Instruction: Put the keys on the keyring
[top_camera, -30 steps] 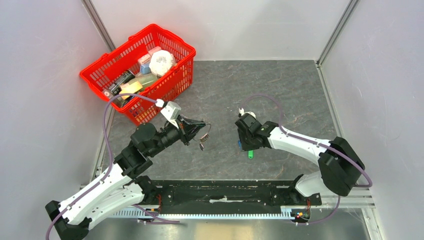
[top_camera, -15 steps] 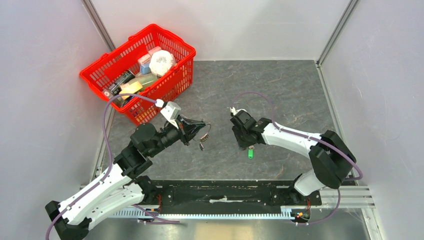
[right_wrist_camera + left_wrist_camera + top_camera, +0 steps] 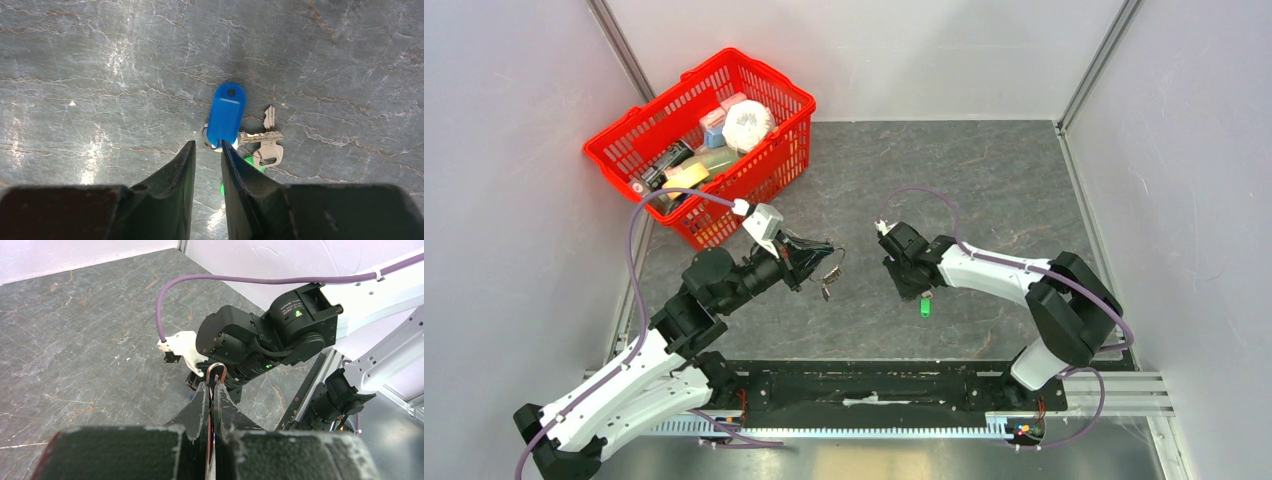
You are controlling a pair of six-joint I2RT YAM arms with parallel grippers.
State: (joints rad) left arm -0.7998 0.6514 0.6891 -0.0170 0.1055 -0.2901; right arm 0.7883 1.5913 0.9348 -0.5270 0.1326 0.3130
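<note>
My left gripper [image 3: 827, 251] is shut on the keyring [image 3: 837, 262], a thin silver wire ring with small silver keys [image 3: 827, 282] dangling below it, held above the table. In the left wrist view the ring's loop [image 3: 217, 371] sticks out past the shut fingertips [image 3: 202, 396]. My right gripper [image 3: 911, 287] points down over loose keys lying on the table. In the right wrist view its jaws [image 3: 208, 146] stand a narrow gap apart and empty. Just beyond the tips lie a blue-headed key [image 3: 226, 114], a plain silver key [image 3: 267, 146] and a green-headed one [image 3: 248, 162], also seen from above [image 3: 925, 306].
A red basket [image 3: 774, 76] full of household items stands at the back left, near the left arm. A black rail [image 3: 874, 386] runs along the near edge between the arm bases. Grey walls close in both sides.
My right wrist has shifted a little to the left and away from the base, staying over the loose keys. The left arm and the keyring have not moved.
</note>
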